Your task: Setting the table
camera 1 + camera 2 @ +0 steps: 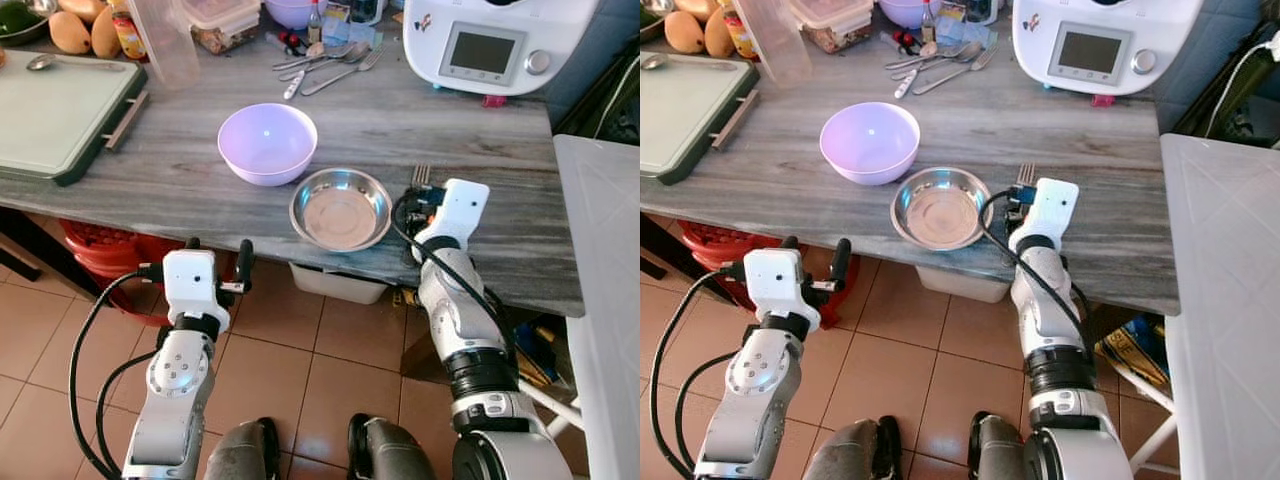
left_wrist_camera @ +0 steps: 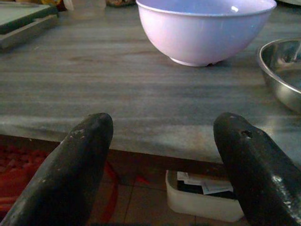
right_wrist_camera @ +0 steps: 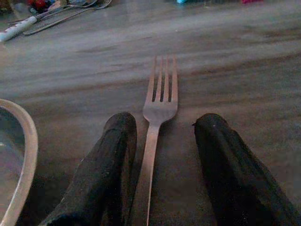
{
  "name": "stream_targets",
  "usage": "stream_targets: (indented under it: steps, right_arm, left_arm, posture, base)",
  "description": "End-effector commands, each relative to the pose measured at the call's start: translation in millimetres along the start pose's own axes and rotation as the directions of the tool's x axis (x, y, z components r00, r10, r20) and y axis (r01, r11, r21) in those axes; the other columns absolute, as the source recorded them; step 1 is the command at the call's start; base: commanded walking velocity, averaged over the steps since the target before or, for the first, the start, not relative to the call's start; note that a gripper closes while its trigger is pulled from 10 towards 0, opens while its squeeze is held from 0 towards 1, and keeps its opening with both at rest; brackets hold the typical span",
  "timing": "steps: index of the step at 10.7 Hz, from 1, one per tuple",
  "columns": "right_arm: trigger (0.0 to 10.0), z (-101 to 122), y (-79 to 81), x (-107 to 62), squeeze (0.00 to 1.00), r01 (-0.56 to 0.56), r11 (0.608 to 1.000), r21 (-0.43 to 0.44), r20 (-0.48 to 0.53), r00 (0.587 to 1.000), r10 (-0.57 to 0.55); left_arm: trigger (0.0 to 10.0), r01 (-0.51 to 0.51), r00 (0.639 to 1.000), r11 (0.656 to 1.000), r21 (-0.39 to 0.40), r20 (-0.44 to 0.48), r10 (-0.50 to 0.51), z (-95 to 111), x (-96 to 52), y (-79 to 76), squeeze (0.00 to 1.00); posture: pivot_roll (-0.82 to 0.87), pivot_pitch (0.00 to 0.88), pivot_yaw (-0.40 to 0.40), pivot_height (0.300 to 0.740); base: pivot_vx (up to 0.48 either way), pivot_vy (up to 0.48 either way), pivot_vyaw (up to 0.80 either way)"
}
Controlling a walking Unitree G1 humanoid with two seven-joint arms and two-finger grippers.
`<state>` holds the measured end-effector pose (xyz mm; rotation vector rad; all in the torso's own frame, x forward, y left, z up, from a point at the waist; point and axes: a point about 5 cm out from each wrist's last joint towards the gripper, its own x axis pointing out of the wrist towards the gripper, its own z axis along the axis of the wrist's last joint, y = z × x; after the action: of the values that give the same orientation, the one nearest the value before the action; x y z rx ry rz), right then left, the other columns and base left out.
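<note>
A metal fork [image 3: 160, 101] lies flat on the grey wooden table [image 1: 180, 185], just right of a steel bowl [image 1: 341, 208]. My right gripper [image 3: 162, 141] is open and rests low over the fork's handle, one finger on each side; the handle lies closer to one finger [image 3: 110, 155]. The tines [image 1: 421, 175] stick out beyond the wrist. A lilac plastic bowl [image 1: 267, 143] stands left of the steel bowl, almost touching it. My left gripper [image 1: 218, 258] hangs open and holds nothing, in front of and slightly above the table's near edge, pointing toward the lilac bowl [image 2: 202, 28].
Spare cutlery [image 1: 325, 65] lies at the back by a white kitchen appliance [image 1: 490, 45]. A green-edged board [image 1: 50, 115] fills the left side, with a clear container [image 1: 165, 40] behind it. A white surface [image 1: 605, 260] borders the right. A red basket [image 1: 100, 250] and white bin [image 1: 335, 283] sit underneath.
</note>
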<state>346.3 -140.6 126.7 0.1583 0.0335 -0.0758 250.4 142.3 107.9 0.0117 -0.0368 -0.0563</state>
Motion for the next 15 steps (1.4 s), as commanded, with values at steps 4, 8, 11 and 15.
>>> stream_targets:
  steps: [4,8,11,15]
  right_arm:
    - [0.0,-7.1,-5.8,1.2,0.00,0.014,1.000,-0.010,-0.046,0.999,-0.014]
    - [0.0,-26.2,-12.5,-2.9,0.00,0.029,0.999,0.029,-0.171,0.985,-0.024]
    - [0.0,-30.5,-8.8,-8.3,0.00,0.011,0.999,0.050,-0.194,0.981,-0.001]
    - [0.0,-36.3,-6.1,-15.5,0.00,-0.015,0.998,0.057,-0.217,0.976,0.027]
  left_arm:
    - [10.0,0.006,1.000,1.000,0.006,-0.001,-0.006,1.0,-1.2,0.3,0.00]
    - [10.0,0.006,1.000,1.000,0.007,-0.002,-0.006,1.2,-0.8,-0.1,0.00]
    - [10.0,0.007,1.000,1.000,0.006,0.001,-0.007,1.7,-0.7,-0.9,0.00]
    - [10.0,0.007,1.000,1.000,0.003,0.001,-0.007,1.5,-0.6,-1.7,0.00]
  posture:
    - [0.01,0.193,0.015,0.740]
    - [0.01,0.195,0.014,0.740]
    - [0.01,0.195,0.013,0.740]
    - [0.00,0.198,0.011,0.740]
  base:
    - [0.000,0.000,0.00]
    - [0.000,0.000,0.00]
    - [0.000,0.000,0.00]
    - [0.000,0.000,0.00]
